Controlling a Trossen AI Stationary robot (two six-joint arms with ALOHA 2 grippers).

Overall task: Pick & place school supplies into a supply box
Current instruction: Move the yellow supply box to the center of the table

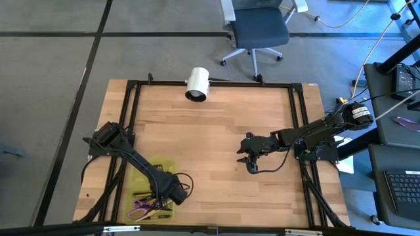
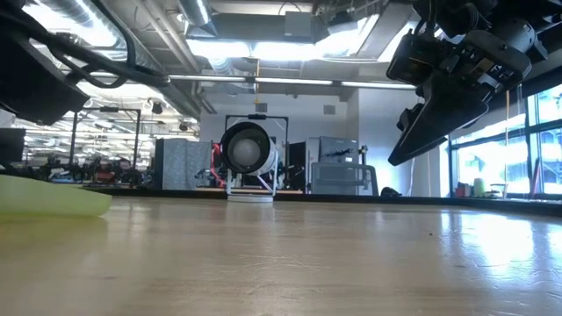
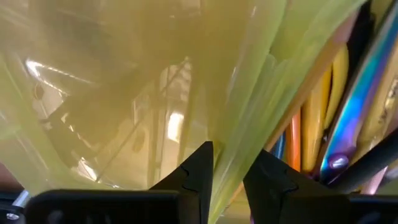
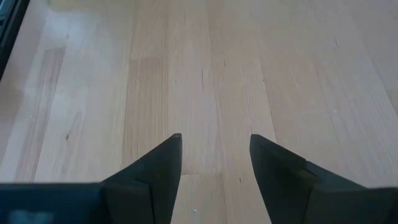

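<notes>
The left gripper's [image 3: 227,171] two dark fingers [image 3: 198,163] stood narrow, with an edge of the translucent yellow-green supply box [image 3: 124,93] running up between them; whether they pressed it could not be told. Just beyond that plastic wall, pens and pencils [image 3: 317,112] in yellow, orange and blue lay packed side by side. From above, the left gripper [image 1: 172,190] sat over the box [image 1: 141,180] at the near left of the wooden table [image 1: 216,131], where purple-handled scissors [image 1: 139,208] and dark pens [image 1: 161,214] lay. The right gripper [image 4: 214,146] hung right of the table's middle, its fingers [image 4: 165,155] moderately apart with only bare wood between them. A white cylinder [image 1: 197,84] lay at the far edge.
</notes>
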